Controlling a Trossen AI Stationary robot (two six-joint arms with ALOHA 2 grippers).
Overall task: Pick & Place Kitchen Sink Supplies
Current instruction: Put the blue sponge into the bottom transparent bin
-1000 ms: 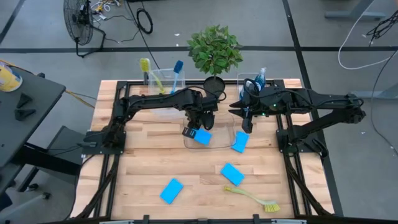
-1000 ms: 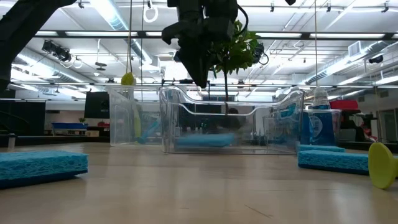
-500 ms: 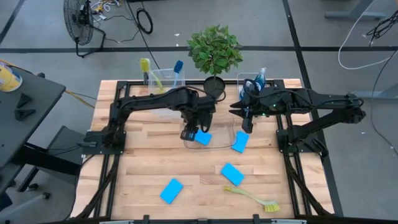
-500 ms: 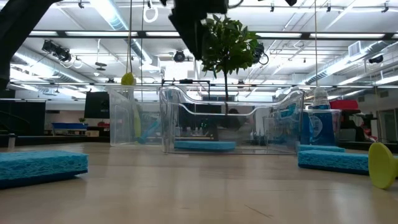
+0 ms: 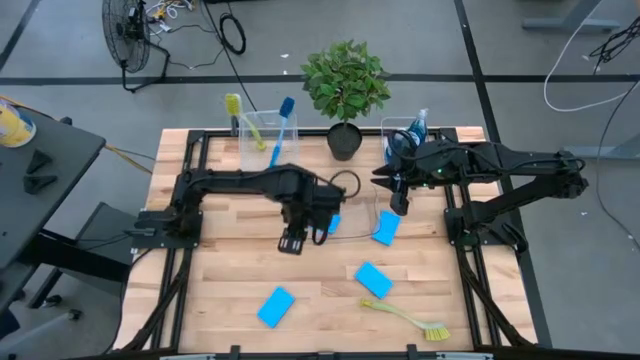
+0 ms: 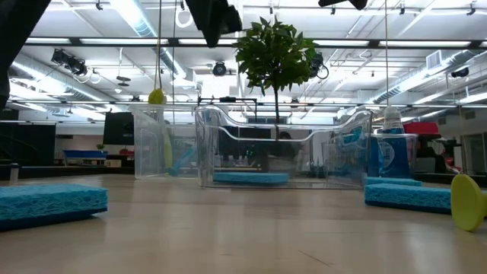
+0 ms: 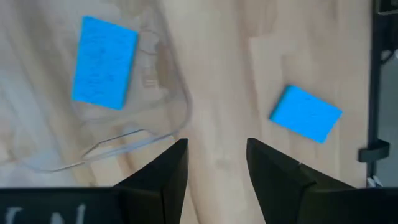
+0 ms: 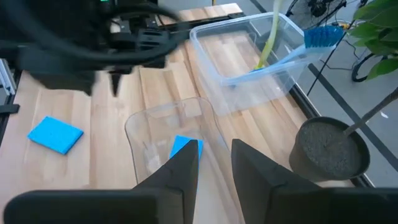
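Since the earlier frame, the left gripper (image 5: 292, 243) has been drawn back from above the middle bin (image 5: 345, 215) toward the near side of the table (image 5: 230, 270), and one sponge (image 5: 333, 222) is now seen lying flat inside that bin. The left gripper is empty, with its fingers (image 7: 161, 177) parted. The left arm is stretched high across the table, wrist pointing down. Three sponges remain outside: one just beside the bin (image 5: 386, 228), one nearer the front (image 5: 373, 280), and one at the front left (image 5: 275, 306). A yellow-green brush (image 5: 410, 319) lies at the front right. The right gripper (image 5: 398, 203) is held above the bin's right edge, empty, with a narrow gap between its fingers (image 8: 180, 177). A collision between the arms is judged possible if both reach for the sponge beside the bin. The bin may also be nudged by a low approach.
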